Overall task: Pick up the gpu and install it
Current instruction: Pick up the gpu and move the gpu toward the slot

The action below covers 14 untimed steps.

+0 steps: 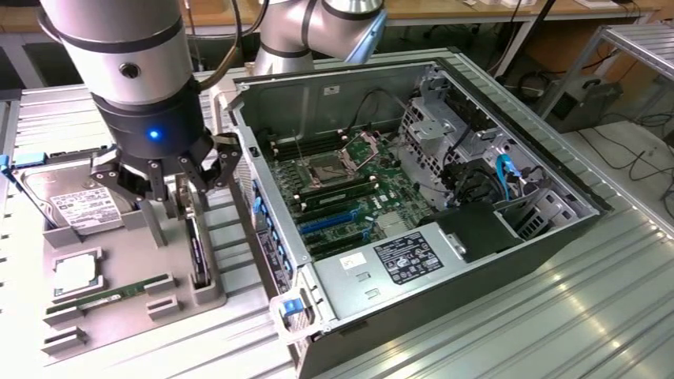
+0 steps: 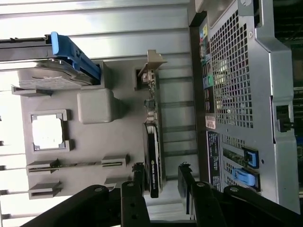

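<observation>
Claw (image 2: pixel 161 171): fingers apart, flanking the card's near end, not clamped
Gpu (image 2: pixel 154 151): on edge in the grey tray (image 2: pixel 118 142), directly under the claw
Axis: runs lengthwise between the fingers (bracket (image 2: pixel 151 64) farthest off)
Case (image 2: pixel 236 71): open, beside the tray

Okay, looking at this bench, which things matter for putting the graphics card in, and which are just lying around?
For the job: graphics card, standing on edge in the gray tray; hand, open over it; open computer case.
Lying about: hard drive, processor chip, memory stick, all in the same tray.
</observation>
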{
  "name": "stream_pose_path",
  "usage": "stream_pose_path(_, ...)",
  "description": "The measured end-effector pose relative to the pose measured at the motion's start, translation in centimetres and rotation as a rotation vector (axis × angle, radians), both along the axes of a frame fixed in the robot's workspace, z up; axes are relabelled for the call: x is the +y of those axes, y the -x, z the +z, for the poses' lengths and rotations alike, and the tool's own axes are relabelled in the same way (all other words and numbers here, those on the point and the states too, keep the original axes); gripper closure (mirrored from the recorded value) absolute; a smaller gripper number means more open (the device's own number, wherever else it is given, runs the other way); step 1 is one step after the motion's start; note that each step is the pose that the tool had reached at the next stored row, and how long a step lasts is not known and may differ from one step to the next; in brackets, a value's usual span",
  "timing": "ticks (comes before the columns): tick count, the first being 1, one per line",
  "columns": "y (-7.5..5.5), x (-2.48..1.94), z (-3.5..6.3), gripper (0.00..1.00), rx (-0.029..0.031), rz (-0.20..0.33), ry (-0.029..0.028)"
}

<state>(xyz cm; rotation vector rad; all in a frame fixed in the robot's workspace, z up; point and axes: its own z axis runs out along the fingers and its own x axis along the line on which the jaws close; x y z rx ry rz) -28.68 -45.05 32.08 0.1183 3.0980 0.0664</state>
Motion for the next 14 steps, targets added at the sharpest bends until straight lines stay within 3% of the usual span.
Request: stream_pose_path(14,0.3,0.03,-3.36,0.58,0.0,0.0,0.0)
